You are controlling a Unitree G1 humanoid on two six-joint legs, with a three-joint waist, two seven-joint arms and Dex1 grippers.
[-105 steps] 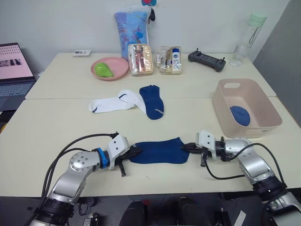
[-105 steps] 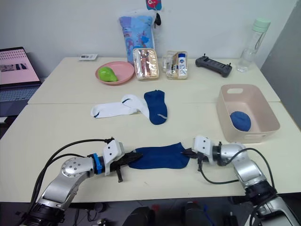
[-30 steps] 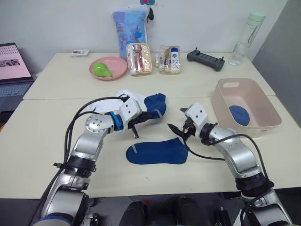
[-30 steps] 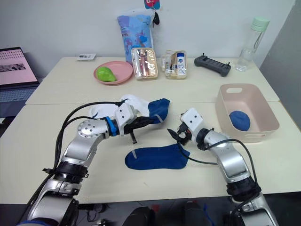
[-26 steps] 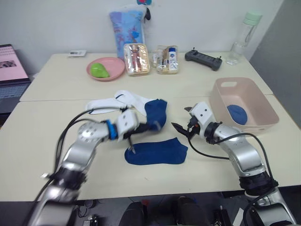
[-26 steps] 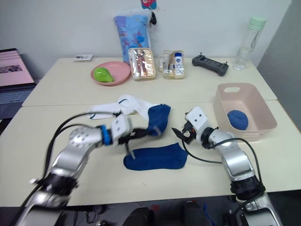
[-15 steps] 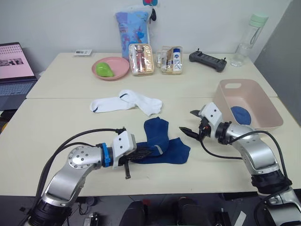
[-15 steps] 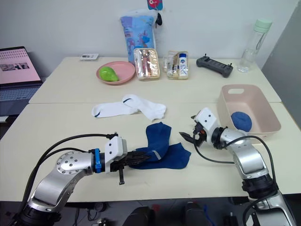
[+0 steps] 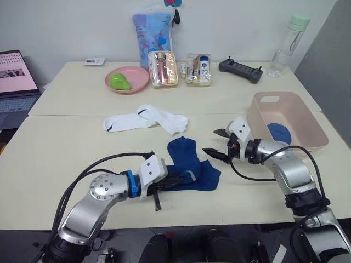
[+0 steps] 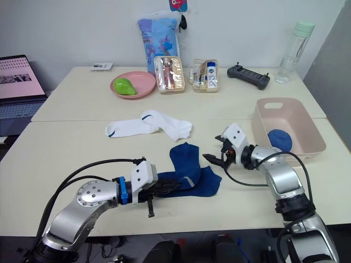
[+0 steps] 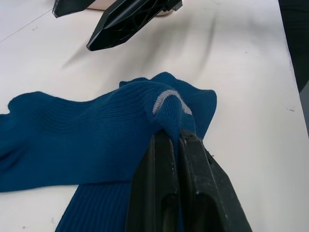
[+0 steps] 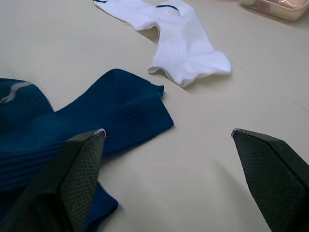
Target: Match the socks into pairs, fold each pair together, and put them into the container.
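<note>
With the second dark blue sock (image 9: pixel 181 156) now carried over and laid askew across its mate (image 9: pixel 205 176), the left gripper (image 9: pixel 171 181) stays pinched on its toe while the right gripper (image 9: pixel 218 143) hovers spread at three o'clock, folding next, container (image 9: pixel 307 147) beyond.

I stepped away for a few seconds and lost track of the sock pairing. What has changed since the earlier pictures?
The left gripper fetched the second blue sock from beside the white socks and brought it onto the first blue sock at the near edge; it is shut on it. The right gripper let go of the first sock's end and now hovers open to the right of the socks. The white socks and the container with its blue bundle stayed put.
</note>
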